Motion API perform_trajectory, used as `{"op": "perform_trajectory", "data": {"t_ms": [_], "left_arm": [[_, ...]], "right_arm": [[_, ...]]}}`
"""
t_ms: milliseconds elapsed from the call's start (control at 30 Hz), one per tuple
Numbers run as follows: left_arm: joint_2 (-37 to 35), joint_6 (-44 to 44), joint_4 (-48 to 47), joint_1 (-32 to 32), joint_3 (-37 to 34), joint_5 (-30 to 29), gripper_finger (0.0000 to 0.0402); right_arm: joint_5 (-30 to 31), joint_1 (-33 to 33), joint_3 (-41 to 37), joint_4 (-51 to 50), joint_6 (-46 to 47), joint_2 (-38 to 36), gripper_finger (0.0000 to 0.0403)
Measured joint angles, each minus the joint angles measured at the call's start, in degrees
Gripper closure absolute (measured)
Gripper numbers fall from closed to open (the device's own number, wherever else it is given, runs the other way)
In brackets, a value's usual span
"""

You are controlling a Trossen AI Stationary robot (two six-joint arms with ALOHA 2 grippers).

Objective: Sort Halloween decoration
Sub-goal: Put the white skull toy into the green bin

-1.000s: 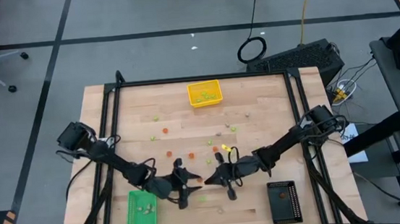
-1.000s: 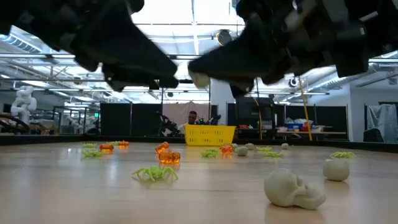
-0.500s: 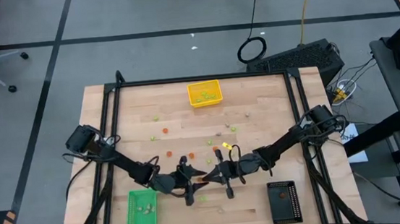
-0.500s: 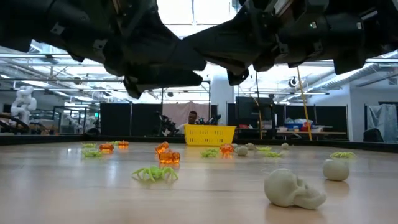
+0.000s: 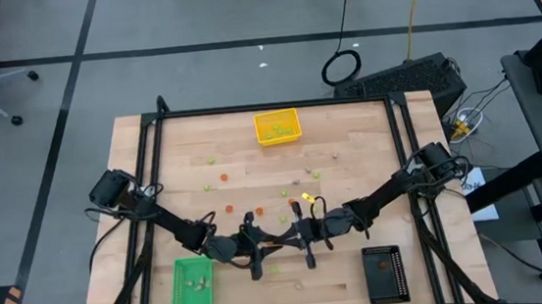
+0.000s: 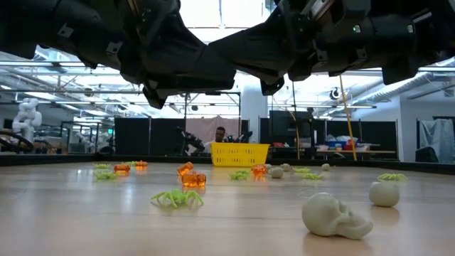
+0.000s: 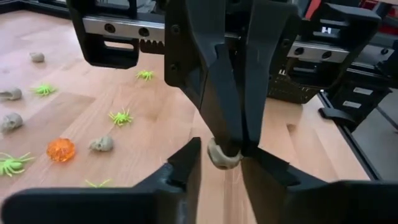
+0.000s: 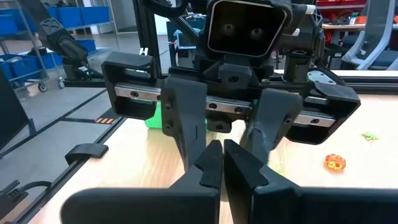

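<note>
Near the table's (image 5: 368, 134) front edge, the right hand (image 7: 231, 140) pinches a beige skull (image 7: 221, 154), presenting it between the left hand's (image 7: 221, 163) narrowing fingers for transfer.

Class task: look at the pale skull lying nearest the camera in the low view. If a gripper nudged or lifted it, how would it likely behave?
The pale skull looks moulded and solid, so it is probably stiff. Its rounded dome suggests it may rock or roll if nudged. It is small beside the arms overhead, so it is probably light, and its smooth curves might slip from a pinch.
</note>
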Motion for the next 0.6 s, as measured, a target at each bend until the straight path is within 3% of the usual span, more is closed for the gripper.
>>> {"op": "perform_trajectory", "data": {"t_ms": [267,600], "left_arm": [[0.0,1.2,-0.1,0.0,0.0,0.0,0.0364],[0.0,1.4,-0.1,0.0,0.0,-0.2,0.0366]], "right_arm": [[0.0,0.0,0.0,0.1,0.0,0.0,0.0403],[-0.1,0.0,0.0,0.1,0.2,0.0,0.0403]]}}
